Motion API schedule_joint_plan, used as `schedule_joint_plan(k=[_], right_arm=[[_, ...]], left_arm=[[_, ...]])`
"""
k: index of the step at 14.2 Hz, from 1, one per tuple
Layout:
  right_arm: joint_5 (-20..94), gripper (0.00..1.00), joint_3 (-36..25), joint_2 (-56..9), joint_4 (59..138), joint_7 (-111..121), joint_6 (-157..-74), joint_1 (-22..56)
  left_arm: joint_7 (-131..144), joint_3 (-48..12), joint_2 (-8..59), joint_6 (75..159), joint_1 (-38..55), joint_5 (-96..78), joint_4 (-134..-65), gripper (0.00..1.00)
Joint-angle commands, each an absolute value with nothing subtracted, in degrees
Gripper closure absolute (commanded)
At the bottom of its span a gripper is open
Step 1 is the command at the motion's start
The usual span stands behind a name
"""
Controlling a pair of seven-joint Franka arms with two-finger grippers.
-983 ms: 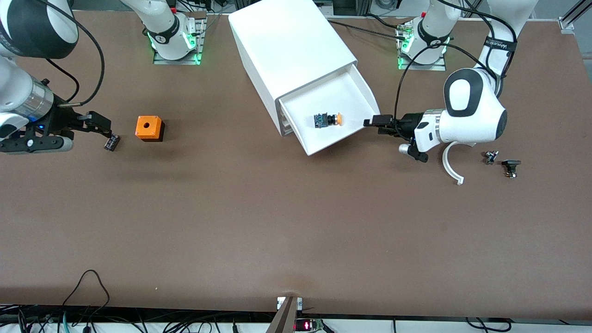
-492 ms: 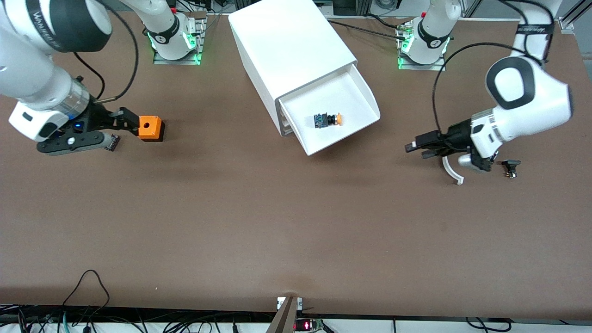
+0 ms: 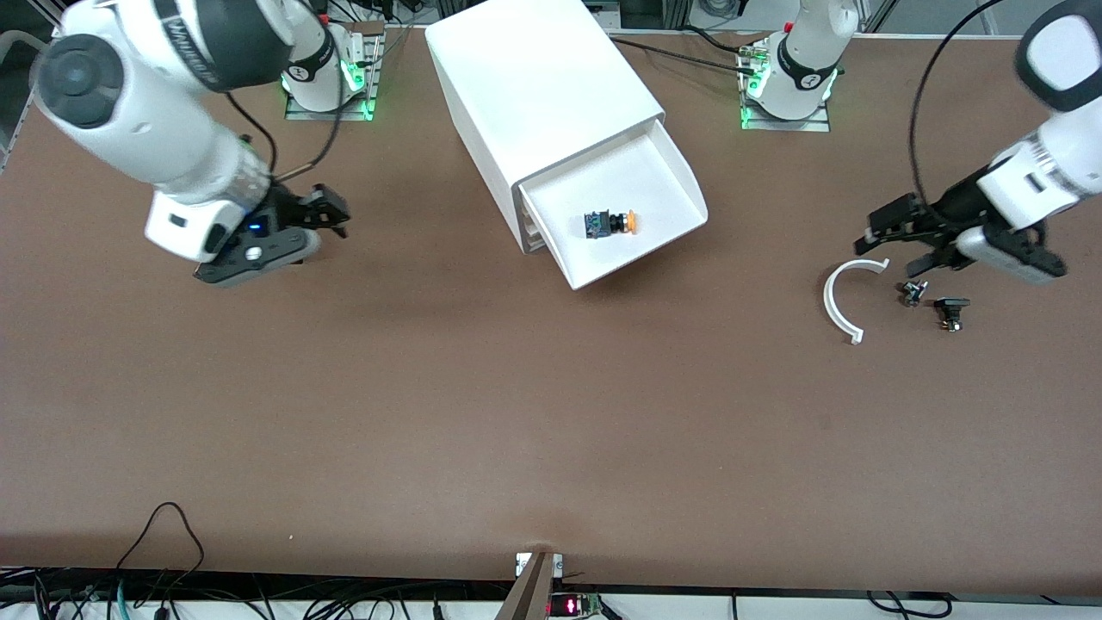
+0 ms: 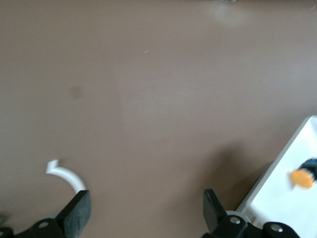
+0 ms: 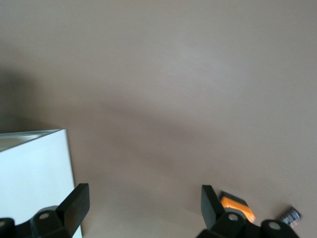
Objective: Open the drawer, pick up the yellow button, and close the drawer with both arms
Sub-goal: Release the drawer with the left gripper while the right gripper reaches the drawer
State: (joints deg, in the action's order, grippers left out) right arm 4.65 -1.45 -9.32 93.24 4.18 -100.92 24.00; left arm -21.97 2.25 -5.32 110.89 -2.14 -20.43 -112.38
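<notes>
The drawer (image 3: 680, 181) stands pulled out of the white cabinet (image 3: 534, 77). The button (image 3: 611, 224) lies on its side in the drawer, orange cap toward the left arm's end. Its cap also shows in the left wrist view (image 4: 301, 178), beside the drawer's rim (image 4: 277, 173). My left gripper (image 3: 891, 245) is open and empty, up over the table near a white curved piece (image 3: 839, 301); its jaws stand wide apart (image 4: 146, 213). My right gripper (image 3: 337, 215) is open and empty (image 5: 143, 208), over the table between the orange cube and the cabinet (image 5: 34, 183).
The orange cube (image 5: 237, 206) and the small black ribbed block (image 5: 290, 215) show only in the right wrist view; the right arm hides them in the front view. Two small dark parts (image 3: 913, 293) (image 3: 951, 312) lie by the curved piece (image 4: 67, 176).
My left gripper has drawn back from the drawer's rim toward the left arm's end and risen. My right gripper has moved from the black block, past the cube, toward the cabinet.
</notes>
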Motion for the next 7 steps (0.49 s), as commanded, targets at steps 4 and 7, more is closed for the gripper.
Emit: schedule_joint_plan(k=[4,7], right_arm=[[5.0,0.0,-1.8,-22.8,75.9,10.3,-100.9,41.4],[5.0,0.0,-1.9,-29.4,67.8,16.5,-102.0,45.9]], left_arm=[[-15.7,4.6,-8.8,99.5,-0.5,-5.7,-106.5,0.0],[-6.5,3.6,-9.5,96.9,1.9,2.3,-105.5,0.0]])
